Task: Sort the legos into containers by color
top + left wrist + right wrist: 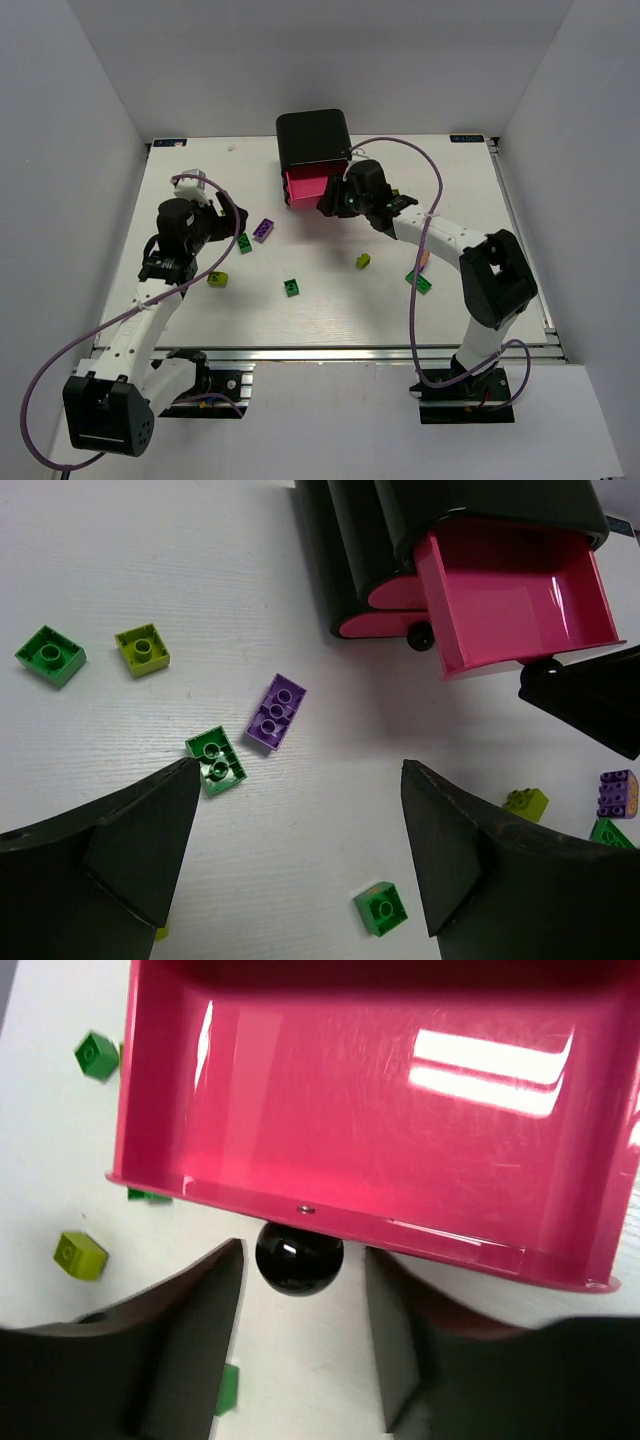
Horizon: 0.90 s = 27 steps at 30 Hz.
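While one drawer (380,1110) stands pulled out and empty, you have sorted no lego (275,712) yet. Your right gripper (303,1270) straddles the knob (298,1257), spread wide, and your left gripper (300,770) is spread too.

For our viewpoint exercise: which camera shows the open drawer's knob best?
Right wrist: the black knob sits centred between the open fingers. Left wrist catches only part of it; from the top, the right gripper hides it.

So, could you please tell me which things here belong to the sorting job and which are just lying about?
Job: open pink drawer; black cabinet; purple lego; dark green lego; lime lego; right hand at the drawer knob; left hand.
Lying about: purple cable; white scrap by the far edge of the table.
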Each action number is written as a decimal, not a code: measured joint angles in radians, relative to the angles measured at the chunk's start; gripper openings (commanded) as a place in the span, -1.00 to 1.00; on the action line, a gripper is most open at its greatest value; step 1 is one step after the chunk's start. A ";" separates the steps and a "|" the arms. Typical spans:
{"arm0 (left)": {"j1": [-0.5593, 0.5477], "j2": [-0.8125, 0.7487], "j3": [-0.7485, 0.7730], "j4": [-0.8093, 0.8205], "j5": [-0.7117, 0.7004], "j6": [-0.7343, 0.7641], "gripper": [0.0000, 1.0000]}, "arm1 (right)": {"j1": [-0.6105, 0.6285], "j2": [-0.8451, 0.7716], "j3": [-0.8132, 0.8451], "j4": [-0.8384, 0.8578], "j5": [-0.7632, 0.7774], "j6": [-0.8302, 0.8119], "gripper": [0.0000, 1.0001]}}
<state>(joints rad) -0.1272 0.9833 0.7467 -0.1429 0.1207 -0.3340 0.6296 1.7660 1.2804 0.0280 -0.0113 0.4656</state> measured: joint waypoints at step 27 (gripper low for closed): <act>0.006 0.200 -0.005 -0.150 0.035 -0.095 0.40 | -0.035 -0.233 -0.165 -0.212 -0.580 -0.477 0.36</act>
<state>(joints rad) -0.1207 1.1828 0.7422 -0.2928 0.1555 -0.4290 0.5949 1.5326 1.1152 -0.1841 -0.5911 -0.0116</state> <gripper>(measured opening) 0.586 0.699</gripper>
